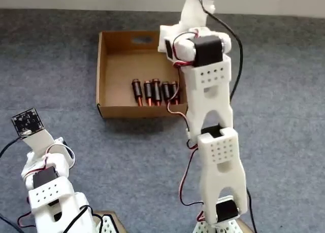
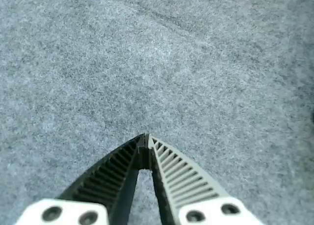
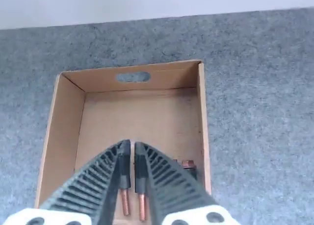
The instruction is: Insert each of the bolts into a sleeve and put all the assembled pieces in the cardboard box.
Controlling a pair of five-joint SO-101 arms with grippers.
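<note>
Looks like wrap-up: five assembled pieces (image 1: 155, 92) lie in the box (image 1: 101, 75), toward 5 o'clock. My R gripper (image 3: 131, 145) hangs above them, jaws barely apart, empty. L gripper (image 2: 145, 137) is pressed together over carpet (image 2: 196, 63). Next: retract w/o snagging box.

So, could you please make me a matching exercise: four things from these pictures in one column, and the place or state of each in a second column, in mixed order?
1. left gripper
2. right gripper
3. assembled pieces
4. cardboard box

A. lying in a row inside the box
B. hanging above the box
C. shut, over bare carpet
D. standing on the carpet, open on top

Pairs: 1-C, 2-B, 3-A, 4-D
</note>
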